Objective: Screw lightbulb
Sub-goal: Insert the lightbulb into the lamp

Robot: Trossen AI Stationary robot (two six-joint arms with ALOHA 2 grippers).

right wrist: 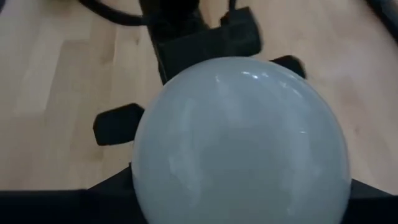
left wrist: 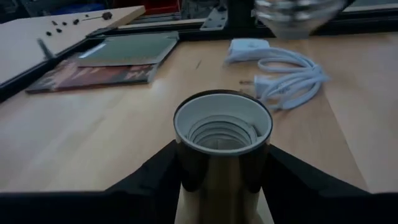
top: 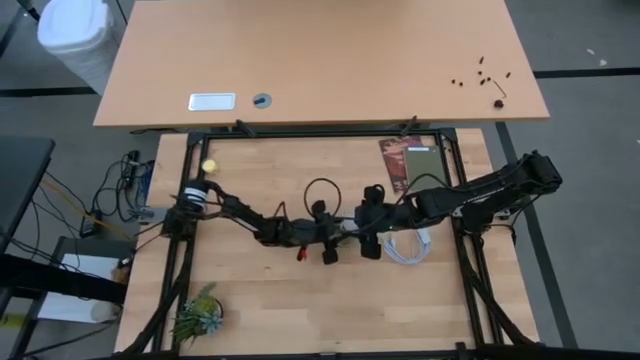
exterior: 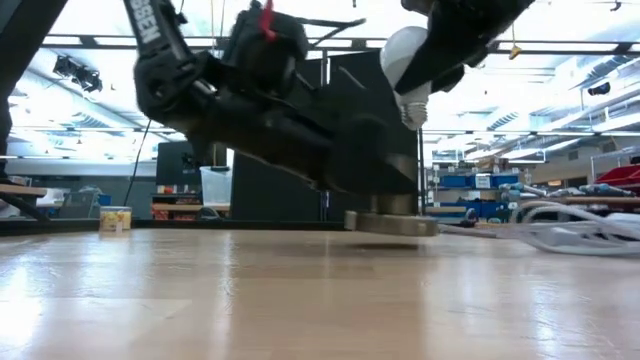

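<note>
1. lightbulb (right wrist: pixel 239 140) sits clamped between the fingers of the right gripper (exterior: pixel 425 60), dome up and threaded base down, held in the air above the table (top: pixel 300 300).
2. left gripper (left wrist: pixel 224 177) is closed around the lamp socket (left wrist: pixel 222 134), its open threaded mouth facing the bulb.
3. only the low view shows the gap between bulb base and the socket's base disc (exterior: pixel 392 222).
4. left wrist view shows a white cable (left wrist: pixel 283 68) and a magazine (left wrist: pixel 99 65).
</note>
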